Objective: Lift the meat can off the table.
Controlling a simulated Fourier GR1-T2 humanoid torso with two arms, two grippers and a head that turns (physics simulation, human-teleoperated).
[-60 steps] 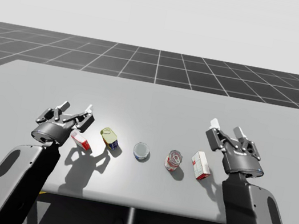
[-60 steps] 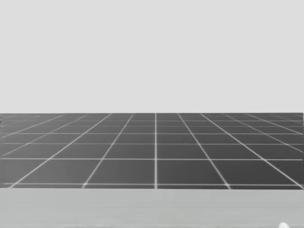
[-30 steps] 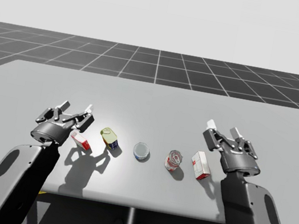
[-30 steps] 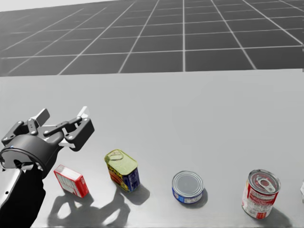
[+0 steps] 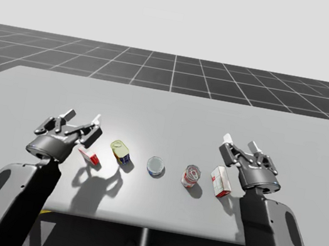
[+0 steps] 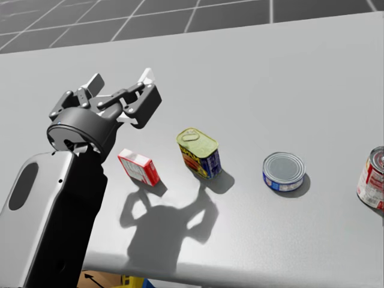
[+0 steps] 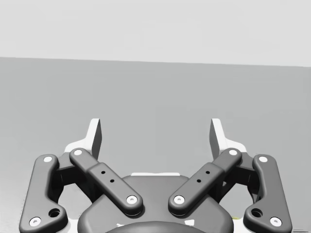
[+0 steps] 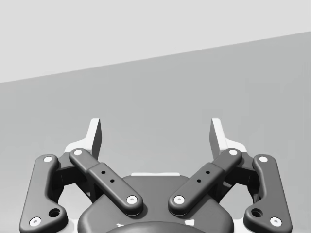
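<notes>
Meat can (image 6: 198, 152): sitting upright on the worktop (image 6: 288, 78), between small red box (image 6: 138, 167) and flat blue tin (image 6: 284, 171).
Left jaws: hanging wide open, holding nothing, near the can, just beside the red box.
Right jaws: gaping wide, empty, beside white-and-red box (image 5: 221, 181).
Step in hand: I am judging this the approach, left arm's work.
Method: I am planning to straddle the can's 2 flat sides, clearing the red box before closing.

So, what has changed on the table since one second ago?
My head has turned down, so the head view now looks at the table. My left gripper drew slightly left, covering slightly more of the small red box; my right gripper shifted slightly left, toward the white box. Both stayed open. The meat can, the flat blue can and the red can have not moved.
</notes>
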